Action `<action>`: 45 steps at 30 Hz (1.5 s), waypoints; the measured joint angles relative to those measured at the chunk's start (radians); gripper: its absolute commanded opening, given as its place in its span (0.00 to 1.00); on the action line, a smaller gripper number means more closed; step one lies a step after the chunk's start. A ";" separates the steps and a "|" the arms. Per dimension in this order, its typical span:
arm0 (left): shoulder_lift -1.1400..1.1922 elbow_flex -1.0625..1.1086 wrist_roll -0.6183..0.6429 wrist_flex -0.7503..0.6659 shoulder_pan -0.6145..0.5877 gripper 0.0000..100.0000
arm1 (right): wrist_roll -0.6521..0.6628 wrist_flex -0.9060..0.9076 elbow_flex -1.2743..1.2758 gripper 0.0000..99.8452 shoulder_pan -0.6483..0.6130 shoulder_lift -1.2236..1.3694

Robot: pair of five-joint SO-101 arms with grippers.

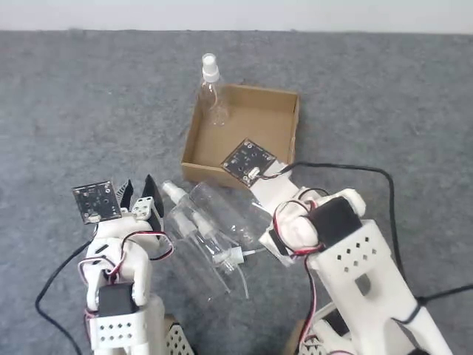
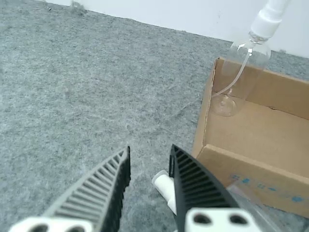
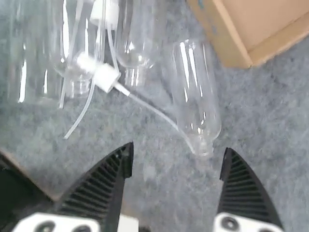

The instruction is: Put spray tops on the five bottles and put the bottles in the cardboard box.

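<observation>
A clear bottle (image 1: 211, 92) (image 2: 239, 72) with a white spray top stands upright in the far left corner of the cardboard box (image 1: 284, 111) (image 2: 251, 159). Several clear bottles (image 1: 211, 222) lie in a pile on the grey mat in front of the box. My left gripper (image 1: 139, 188) (image 2: 150, 149) is open just left of the pile, with a white spray top (image 1: 171, 191) (image 2: 164, 186) beside one finger. My right gripper (image 3: 178, 148) is open above a capless bottle (image 3: 195, 96), its neck lying between the fingertips. A loose spray top (image 1: 233, 259) (image 3: 99, 75) with its tube lies beside it.
The right arm's wrist camera board (image 1: 247, 161) hangs over the box's near wall. A black cable (image 1: 355, 168) runs across the mat at the right. Bare grey mat (image 1: 89, 111) stretches left of the box and behind it.
</observation>
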 measured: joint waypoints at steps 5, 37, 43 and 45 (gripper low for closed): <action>0.000 0.000 0.000 0.000 0.000 0.13 | 0.002 -0.147 0.081 0.23 0.000 0.000; 0.000 0.000 0.000 0.026 0.000 0.13 | 0.203 -0.443 0.196 0.31 0.003 0.272; 0.000 0.000 0.000 0.026 0.000 0.13 | 0.213 -0.508 0.196 0.31 0.072 0.362; 0.000 0.000 0.000 0.026 0.000 0.13 | 0.229 -0.525 0.196 0.31 0.074 0.404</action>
